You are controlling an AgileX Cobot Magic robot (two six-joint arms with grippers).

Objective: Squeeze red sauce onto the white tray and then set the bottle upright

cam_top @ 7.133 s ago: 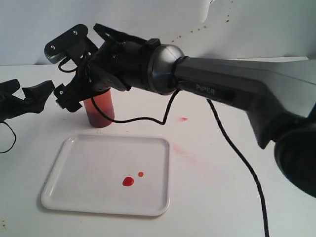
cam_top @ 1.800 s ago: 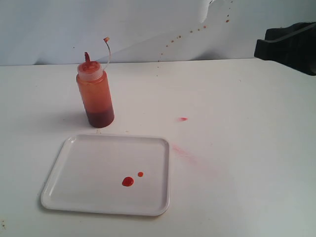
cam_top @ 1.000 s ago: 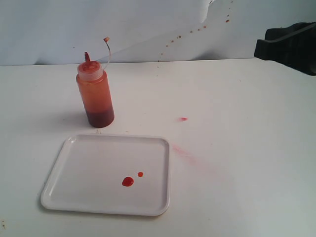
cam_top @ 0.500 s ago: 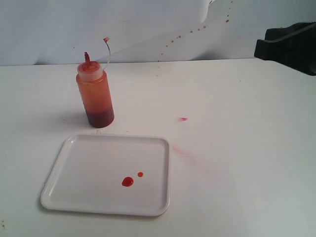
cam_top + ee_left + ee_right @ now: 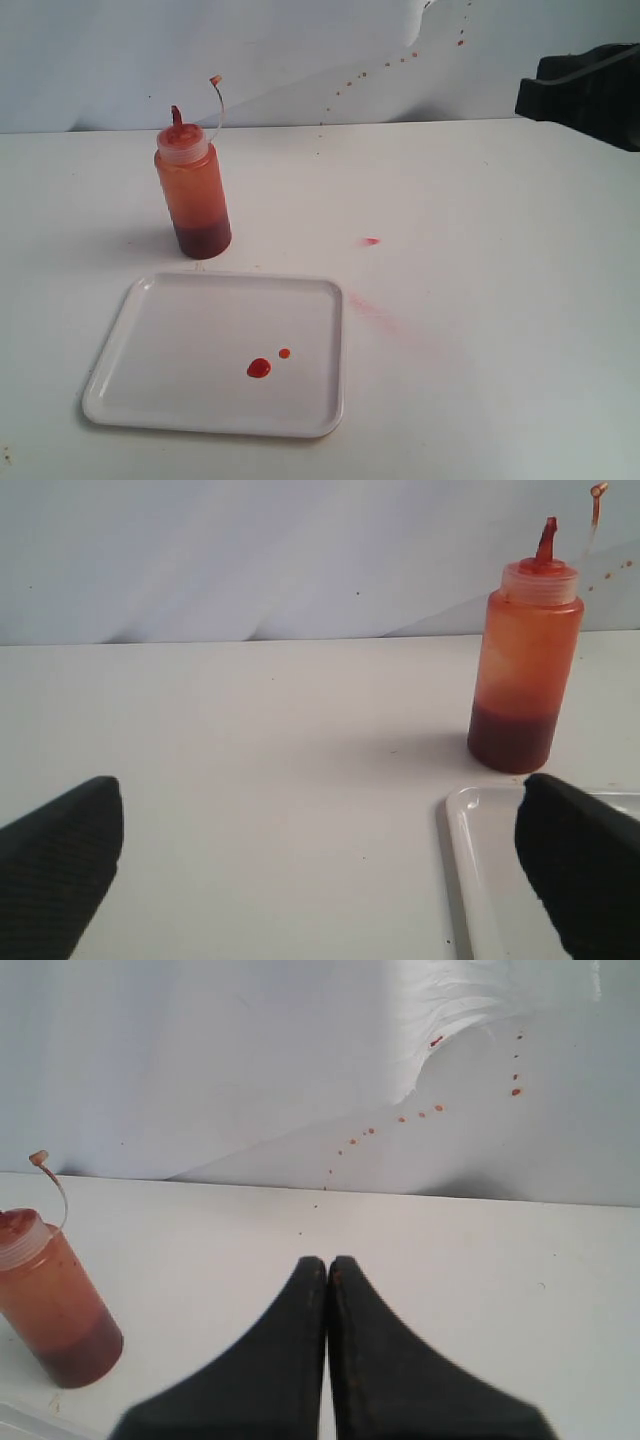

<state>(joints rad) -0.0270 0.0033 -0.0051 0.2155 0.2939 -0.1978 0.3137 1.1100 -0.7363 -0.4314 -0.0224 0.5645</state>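
The bottle [image 5: 193, 195] stands upright just off the white tray [image 5: 190, 320]'s far rim
The left gripper [image 5: 320, 800] is spread wide; the right gripper [image 5: 327, 1266] pressed together; open table [image 5: 480, 300] around both

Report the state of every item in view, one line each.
bottle: upright on the table, uncapped, nothing holding it.
white tray: flat on the table, two drops on it.
red sauce: two small round drops on the white tray, a dark mass in the bottle's base.
left end effector: open, empty.
right end effector: shut, empty.
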